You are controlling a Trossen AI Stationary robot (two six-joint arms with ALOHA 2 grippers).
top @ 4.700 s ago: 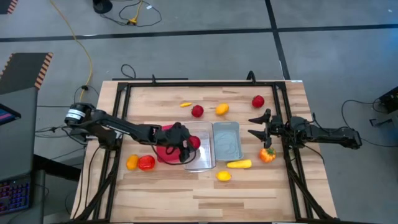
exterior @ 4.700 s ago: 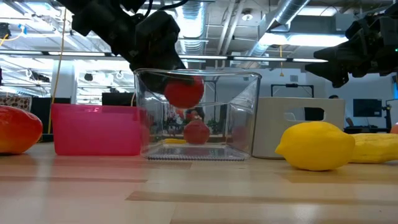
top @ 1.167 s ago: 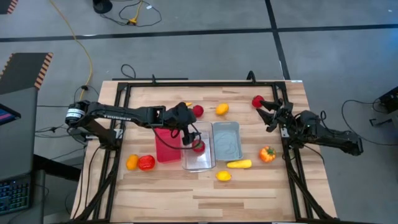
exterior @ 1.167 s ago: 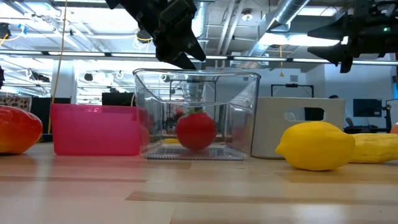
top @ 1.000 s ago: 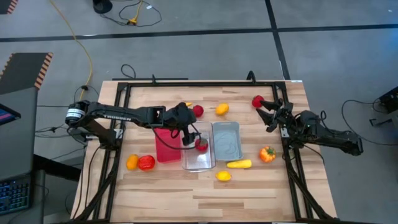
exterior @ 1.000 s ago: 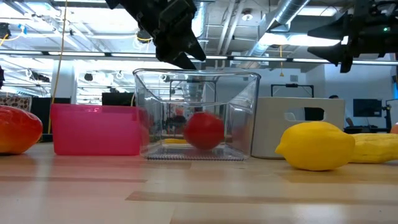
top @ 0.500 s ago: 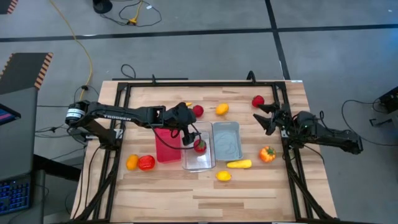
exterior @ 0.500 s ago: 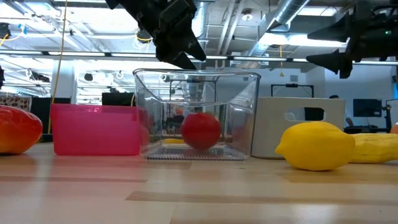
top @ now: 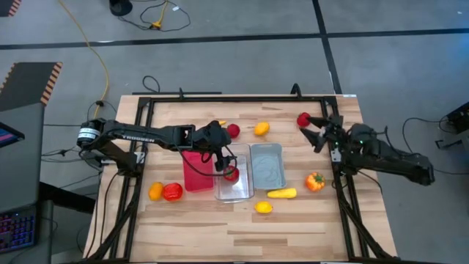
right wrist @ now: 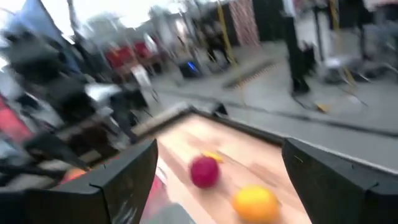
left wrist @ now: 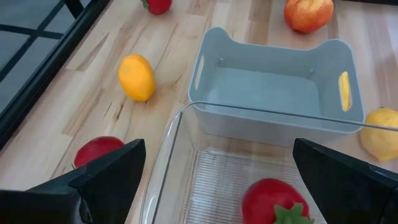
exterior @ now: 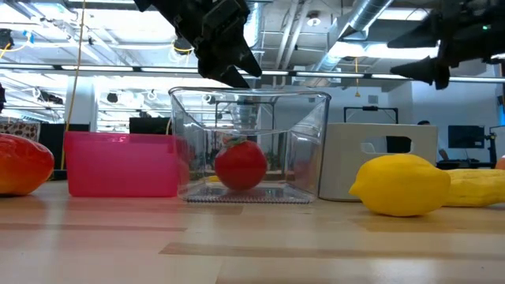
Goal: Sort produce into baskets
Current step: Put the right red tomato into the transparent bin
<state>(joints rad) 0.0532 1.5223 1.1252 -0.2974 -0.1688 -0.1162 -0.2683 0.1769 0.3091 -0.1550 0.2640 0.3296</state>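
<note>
Since a moment ago the tomato (exterior: pixel 240 164) has rolled slightly in the clear bin (top: pixel 234 191), and the right gripper (top: pixel 314 130), jaws wide, has swung toward the red fruit (top: pixel 303 119) at the far edge. Left gripper (top: pixel 222 155) hangs empty and wide above the clear bin. One piece is sorted; red bin (top: pixel 196 170) and blue bin (top: pixel 267 166) are empty, and the rest lies scattered. "TROSSEN" is legible on the left arm.
</note>
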